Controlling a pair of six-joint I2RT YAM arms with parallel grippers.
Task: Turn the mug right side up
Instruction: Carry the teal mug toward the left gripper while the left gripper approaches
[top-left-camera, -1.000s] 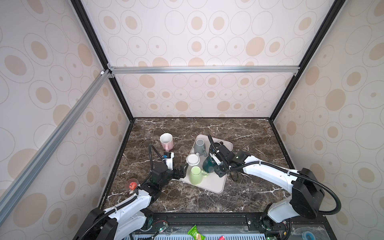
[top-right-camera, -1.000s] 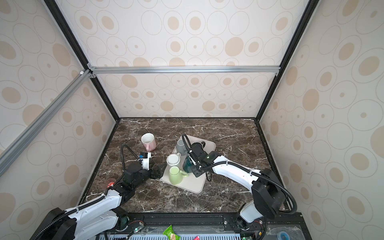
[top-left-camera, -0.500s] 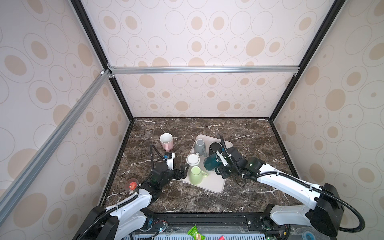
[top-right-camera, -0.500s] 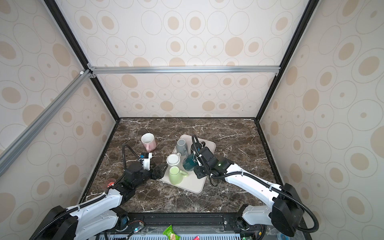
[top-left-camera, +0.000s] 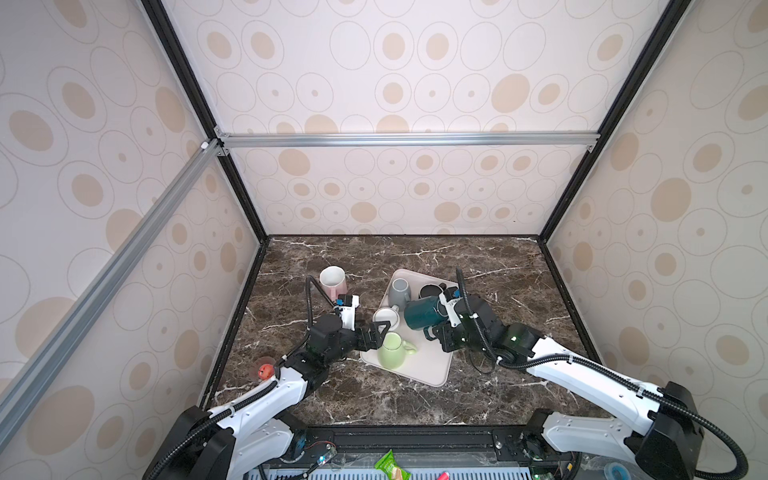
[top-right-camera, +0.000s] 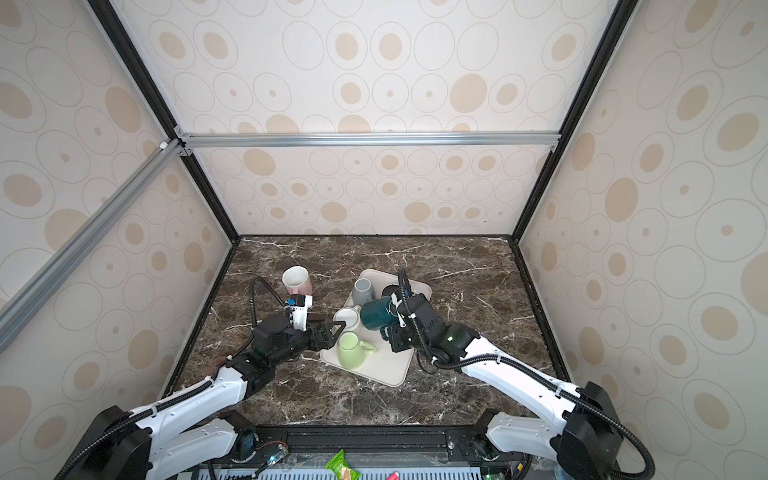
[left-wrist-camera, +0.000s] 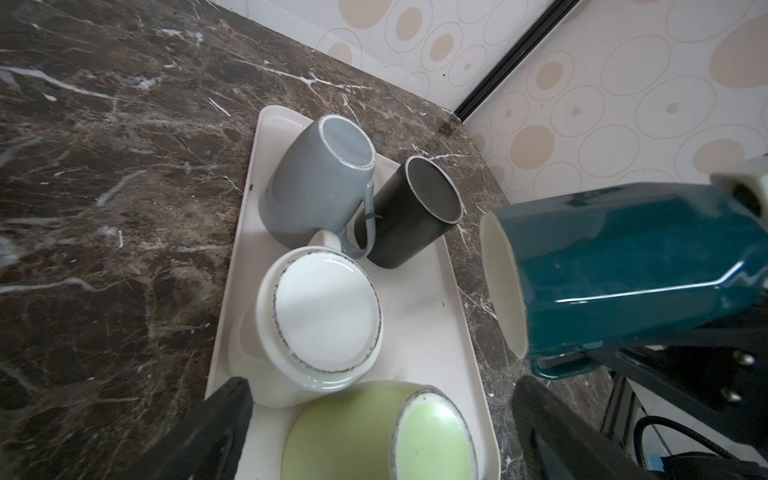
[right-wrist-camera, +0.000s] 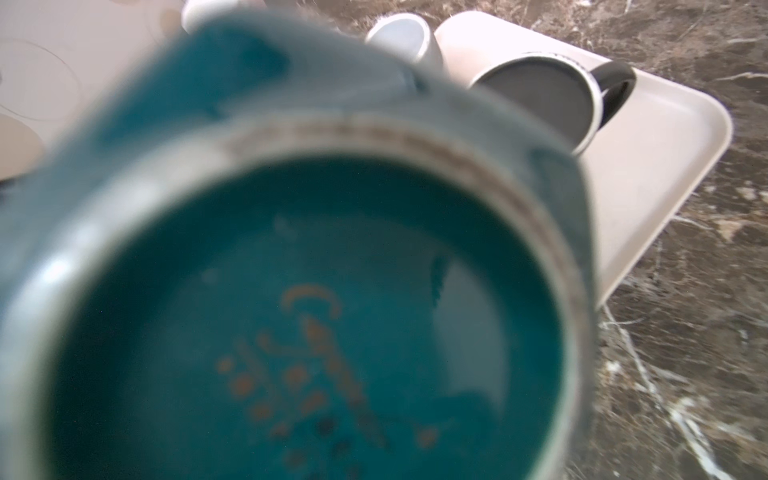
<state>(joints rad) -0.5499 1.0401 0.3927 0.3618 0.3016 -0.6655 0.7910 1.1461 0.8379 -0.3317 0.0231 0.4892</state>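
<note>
Over marble tabletop (top-left-camera: 498, 266), right gripper (top-left-camera: 441, 322) clamps glossy teal ceramic mug (top-left-camera: 422, 314), seemingly by its handle (left-wrist-camera: 557, 368), horizontal, mouth toward spread left gripper (top-left-camera: 376, 334).

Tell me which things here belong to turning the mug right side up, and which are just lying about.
In the job: teal mug, held sideways by the right gripper; tray.

Lying about: grey mug, black cup, white mug and green mug on the tray; pink mug on the table; left gripper, open and empty.
</note>
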